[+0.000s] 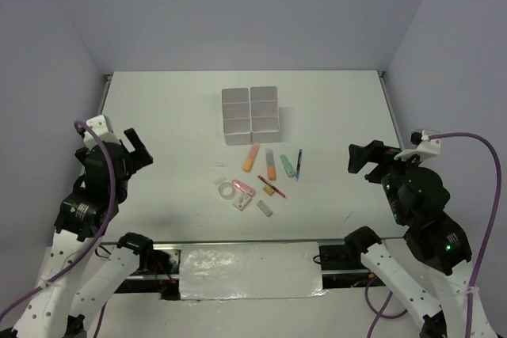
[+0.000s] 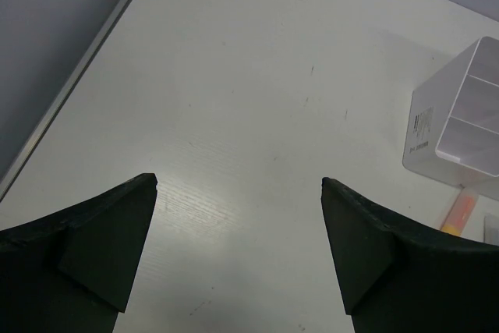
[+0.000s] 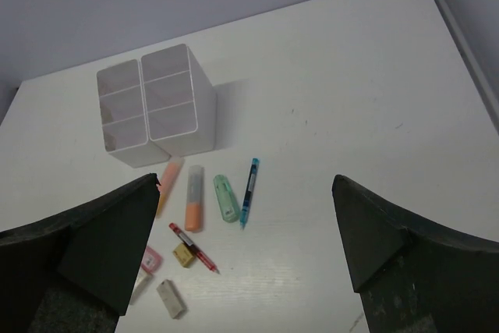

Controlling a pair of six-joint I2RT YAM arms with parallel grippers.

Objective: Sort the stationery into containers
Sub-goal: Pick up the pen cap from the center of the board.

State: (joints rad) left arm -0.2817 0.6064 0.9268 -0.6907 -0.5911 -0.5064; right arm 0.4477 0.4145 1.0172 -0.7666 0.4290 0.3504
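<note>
Left gripper (image 1: 136, 148) and right gripper (image 1: 356, 159) are held open and empty at frame edges; sorting is judged unstarted, so stationery (image 1: 271, 168) below the containers (image 1: 250, 115) must be approached.

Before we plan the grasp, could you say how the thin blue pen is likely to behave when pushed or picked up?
The blue pen looks slim and round, so a sideways push would probably roll it. It seems stiff and light; lying flat on the table, it may escape a shallow pinch.
</note>
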